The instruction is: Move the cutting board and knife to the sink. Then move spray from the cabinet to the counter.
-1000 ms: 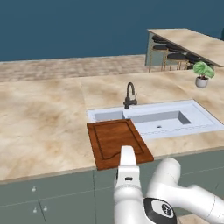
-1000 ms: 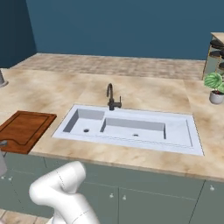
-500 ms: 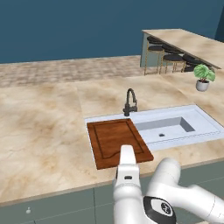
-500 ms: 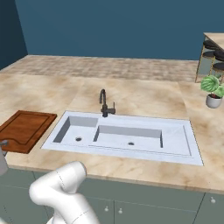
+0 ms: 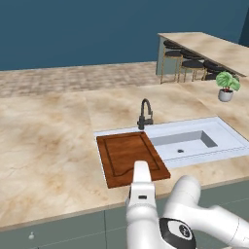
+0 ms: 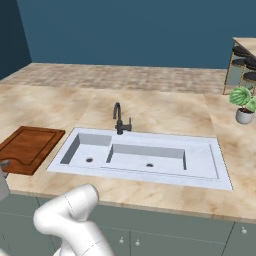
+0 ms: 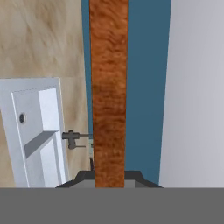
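- Reddish-brown cutting board (image 5: 129, 155), one, clamped edge-on in hand (image 7: 109, 177), hangs above tabletop (image 5: 44, 146) overlapping left rim of sink (image 5: 194, 141).
- White arm low at tabletop's front edge, wrist pointing forward.
- One faucet (image 6: 119, 120), one potted plant (image 6: 243, 103).

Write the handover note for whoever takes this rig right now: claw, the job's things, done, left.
Claw: shut on the cutting board, gripping its near edge; the hand view looks along the board's edge.
Cutting board: held out over the counter by the left end of the sink, its far corner over the sink's rim beside the faucet. Not yet in the basin.
Knife, spray, cabinet: I can't place them from these views.
Done: board grasped.
Left: set the board in the sink, bring the knife to the sink, then take the spray from the cabinet to the counter.
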